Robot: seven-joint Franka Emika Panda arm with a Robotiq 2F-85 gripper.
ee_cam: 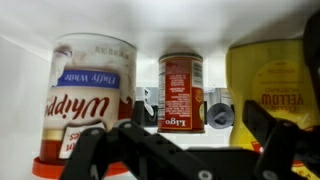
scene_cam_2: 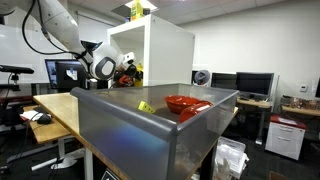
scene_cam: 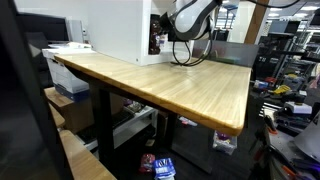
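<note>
Three containers stand on the white shelf (ee_cam: 18,40): whipped-cream tub (ee_cam: 90,90) at ten o'clock, red can (ee_cam: 181,92) at twelve, mustard bottle (ee_cam: 272,85) at two. The gripper (ee_cam: 180,150) is spread wide and empty. Keeping it centred on the can should spare the neighbours.

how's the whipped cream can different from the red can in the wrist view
The whipped cream can is white with a blue band and red lettering; the red can is mostly red. The whipped cream can looks wider, at the left; the red can looks slimmer, mid-picture above the open gripper. Both labels read upside down in the wrist view.
</note>
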